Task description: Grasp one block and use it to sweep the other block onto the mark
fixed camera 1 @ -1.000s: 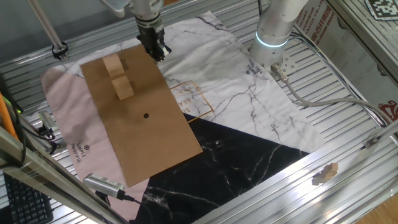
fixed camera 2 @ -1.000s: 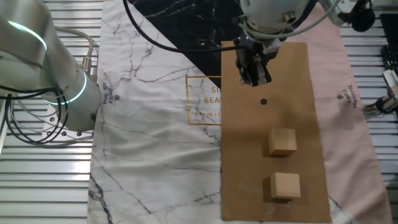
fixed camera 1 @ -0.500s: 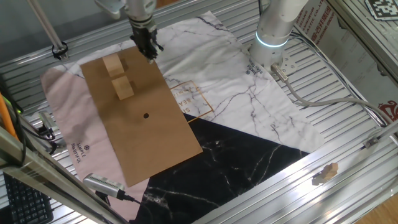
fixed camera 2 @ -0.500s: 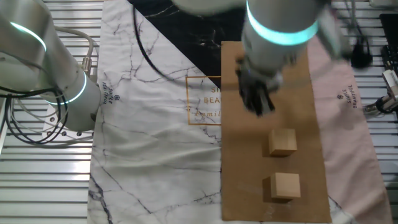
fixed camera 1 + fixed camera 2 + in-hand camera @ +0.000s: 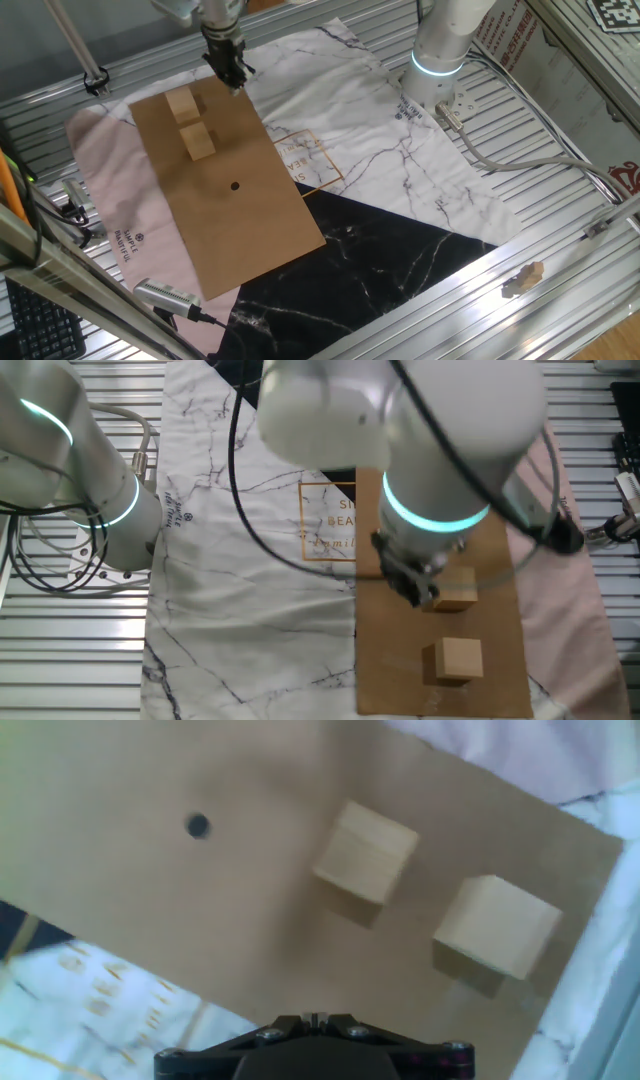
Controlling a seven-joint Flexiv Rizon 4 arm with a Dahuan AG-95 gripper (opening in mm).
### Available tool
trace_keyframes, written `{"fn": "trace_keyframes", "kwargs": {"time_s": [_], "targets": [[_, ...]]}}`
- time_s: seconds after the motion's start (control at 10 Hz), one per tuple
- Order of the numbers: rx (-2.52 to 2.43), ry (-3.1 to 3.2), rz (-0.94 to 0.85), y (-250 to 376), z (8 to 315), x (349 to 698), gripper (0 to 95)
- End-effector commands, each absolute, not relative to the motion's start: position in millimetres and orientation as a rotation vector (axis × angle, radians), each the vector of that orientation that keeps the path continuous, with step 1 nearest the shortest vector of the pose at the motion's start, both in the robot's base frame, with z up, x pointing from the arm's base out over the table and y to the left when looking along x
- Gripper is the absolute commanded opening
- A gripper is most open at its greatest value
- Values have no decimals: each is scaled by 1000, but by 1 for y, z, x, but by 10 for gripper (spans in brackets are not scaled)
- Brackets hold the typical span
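Two pale wooden blocks sit on a brown board point(image 5: 250, 220): one block point(image 5: 182, 103) near its far end, the other block point(image 5: 198, 140) just in front of it. The mark point(image 5: 235, 185) is a small black dot mid-board. My gripper point(image 5: 228, 72) hangs shut and empty above the board's far edge, right of the far block and touching neither. The hand view looks down on both blocks point(image 5: 365, 850) point(image 5: 497, 925) and the mark point(image 5: 198, 825), with the gripper point(image 5: 315, 1018) at the bottom edge. In the other fixed view the gripper point(image 5: 415, 582) hovers beside a block point(image 5: 462, 592); my arm hides the mark there.
An orange square outline with letters point(image 5: 312, 160) is printed on the marble cloth right of the board. A second arm's base point(image 5: 440, 50) stands at the back right. Pink cloth point(image 5: 110, 210) lies under the board's left side, black marble cloth point(image 5: 380, 260) in front.
The gripper has travelled along the board from near the mark toward the two blocks, still shut. The blocks have not moved.
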State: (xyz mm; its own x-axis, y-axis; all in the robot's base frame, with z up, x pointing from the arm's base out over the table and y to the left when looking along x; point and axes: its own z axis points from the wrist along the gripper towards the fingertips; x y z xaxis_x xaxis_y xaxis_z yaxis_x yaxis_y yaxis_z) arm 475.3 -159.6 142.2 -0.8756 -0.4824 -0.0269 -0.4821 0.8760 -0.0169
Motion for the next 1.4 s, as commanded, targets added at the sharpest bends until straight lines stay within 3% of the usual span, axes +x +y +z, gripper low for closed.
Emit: {"fn": "trace_keyframes", "kwargs": {"time_s": [0.1,0.7,1.4], "targets": [[-849,2992,-20,-179,137,483,0],[-1125,2890,-31,-221,132,536,0],[-1181,2860,-23,-220,130,545,0]]}}
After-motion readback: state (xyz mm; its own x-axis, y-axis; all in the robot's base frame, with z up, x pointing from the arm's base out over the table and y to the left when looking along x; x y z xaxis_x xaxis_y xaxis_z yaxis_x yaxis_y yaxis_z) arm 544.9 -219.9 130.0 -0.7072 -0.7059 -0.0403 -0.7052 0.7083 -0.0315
